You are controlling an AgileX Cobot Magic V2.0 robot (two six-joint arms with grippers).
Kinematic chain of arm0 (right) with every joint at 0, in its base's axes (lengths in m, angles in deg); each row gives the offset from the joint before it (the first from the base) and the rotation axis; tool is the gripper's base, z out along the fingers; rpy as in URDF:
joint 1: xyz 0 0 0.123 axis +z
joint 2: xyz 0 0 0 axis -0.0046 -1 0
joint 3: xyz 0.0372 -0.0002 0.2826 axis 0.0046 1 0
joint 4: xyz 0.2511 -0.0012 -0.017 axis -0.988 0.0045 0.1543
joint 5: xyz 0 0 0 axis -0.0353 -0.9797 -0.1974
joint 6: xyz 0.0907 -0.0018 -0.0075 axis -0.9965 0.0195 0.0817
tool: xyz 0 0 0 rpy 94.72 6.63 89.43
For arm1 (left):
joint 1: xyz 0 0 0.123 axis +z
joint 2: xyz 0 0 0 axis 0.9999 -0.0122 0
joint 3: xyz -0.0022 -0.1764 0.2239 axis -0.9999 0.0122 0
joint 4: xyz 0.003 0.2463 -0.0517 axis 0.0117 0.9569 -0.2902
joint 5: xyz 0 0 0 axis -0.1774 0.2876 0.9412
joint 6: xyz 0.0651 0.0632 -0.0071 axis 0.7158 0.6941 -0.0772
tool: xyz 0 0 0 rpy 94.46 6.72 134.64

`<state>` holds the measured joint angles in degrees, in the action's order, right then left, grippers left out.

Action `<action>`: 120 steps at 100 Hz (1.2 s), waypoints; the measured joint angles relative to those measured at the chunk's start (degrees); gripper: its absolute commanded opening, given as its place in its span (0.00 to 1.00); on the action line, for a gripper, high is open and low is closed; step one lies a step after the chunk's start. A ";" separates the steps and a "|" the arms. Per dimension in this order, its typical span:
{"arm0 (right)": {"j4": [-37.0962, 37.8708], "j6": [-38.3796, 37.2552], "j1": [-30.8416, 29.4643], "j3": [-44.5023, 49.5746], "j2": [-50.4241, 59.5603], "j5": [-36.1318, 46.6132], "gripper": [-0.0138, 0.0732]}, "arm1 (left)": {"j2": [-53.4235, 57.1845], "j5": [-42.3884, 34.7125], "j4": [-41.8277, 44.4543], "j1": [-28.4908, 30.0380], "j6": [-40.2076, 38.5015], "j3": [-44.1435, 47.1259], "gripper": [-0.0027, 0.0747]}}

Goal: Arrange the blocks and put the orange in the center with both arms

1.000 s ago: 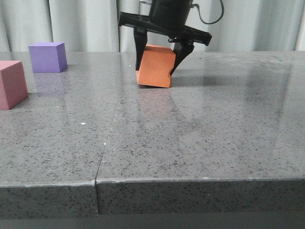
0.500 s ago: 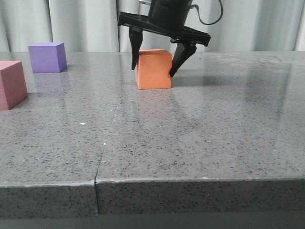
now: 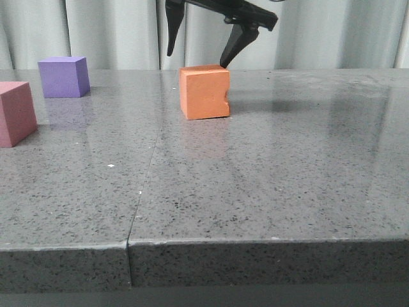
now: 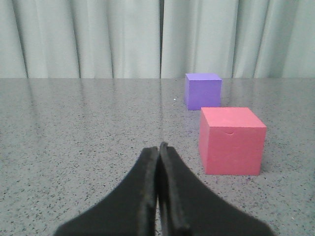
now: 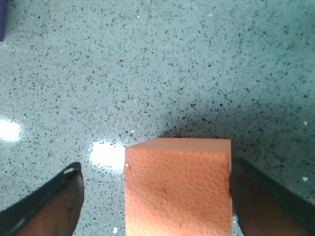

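Grey speckled stone table before pale curtains bears three cubes.

The right gripper is lifting clear of the orange cube, its jaws now spread wide above it instead of clamping its sides. The cube, tilted a second ago, is now sitting flat on the desk, free of the fingers.

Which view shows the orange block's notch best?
The front view: the orange block sits whole on the table, the notch visible on its right edge. The right wrist view shows only its top face from above, notch unseen. The left wrist view misses it entirely.
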<state>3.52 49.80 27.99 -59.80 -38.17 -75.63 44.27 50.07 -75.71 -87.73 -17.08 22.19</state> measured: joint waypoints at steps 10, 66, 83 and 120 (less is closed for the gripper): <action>0.00 0.39 0.00 0.00 1.43 -0.21 0.85 | 0.00 0.00 0.00 0.00 0.00 0.00 0.01; 4.47 2.96 0.00 5.95 14.32 -0.70 0.08 | 0.00 0.00 0.00 0.00 0.00 0.00 0.01; 5.25 3.08 0.00 14.46 18.90 -0.70 0.08 | 0.00 0.00 0.11 0.00 0.00 0.00 0.01; 7.36 3.08 0.00 34.25 30.32 -0.09 0.08 | 0.00 0.00 0.11 0.00 0.00 0.00 0.01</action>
<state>10.88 52.88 27.99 -25.55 -7.86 -75.72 44.27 50.07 -75.60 -87.73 -17.08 22.19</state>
